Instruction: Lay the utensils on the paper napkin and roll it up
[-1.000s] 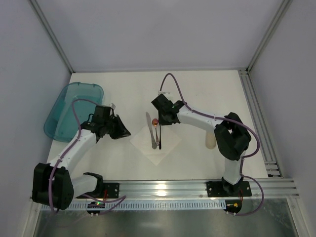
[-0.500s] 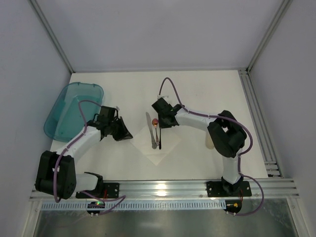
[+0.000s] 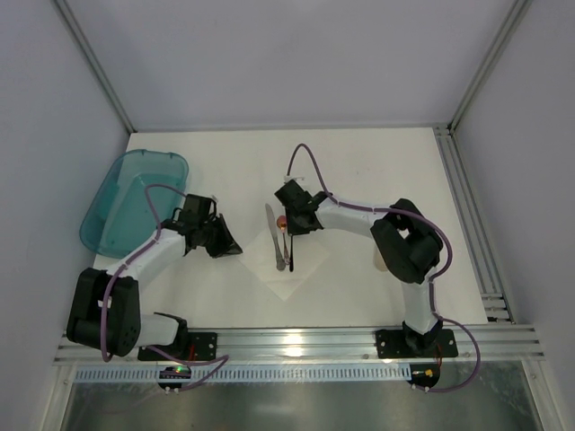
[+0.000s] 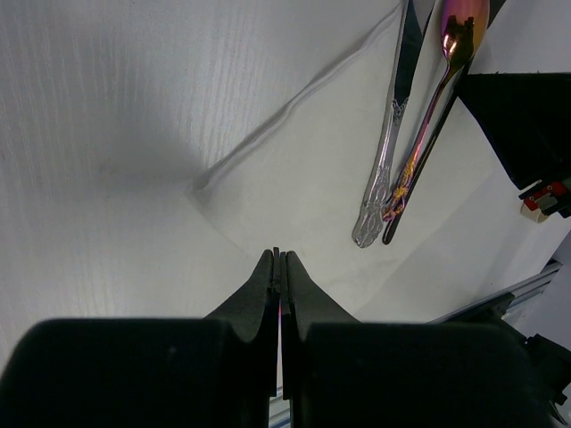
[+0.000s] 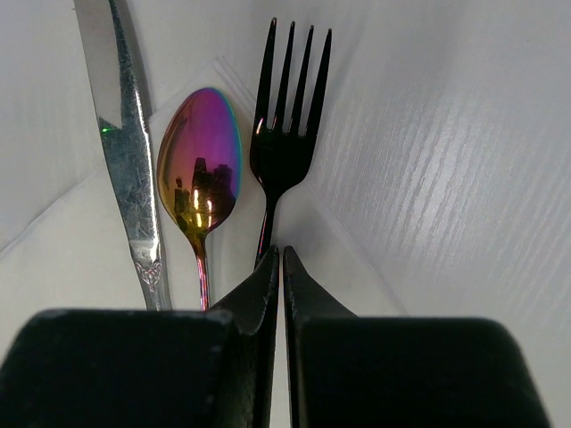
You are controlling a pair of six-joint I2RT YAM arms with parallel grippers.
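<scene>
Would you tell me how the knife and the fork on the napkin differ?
The knife is bright silver, the fork glossy black. The knife ends in a smooth blade, the fork in four tines. Seen from the right wrist, the knife lies left of the iridescent spoon, the fork right. Both lie flat, parallel, on the white napkin.

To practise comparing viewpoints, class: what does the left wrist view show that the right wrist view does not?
Left wrist only: the knife's handle end and the metal rail. Right wrist only: the fork's tines. Both: the paper napkin, the iridescent spoon, and each view's own shut gripper, the left gripper or the right gripper.
</scene>
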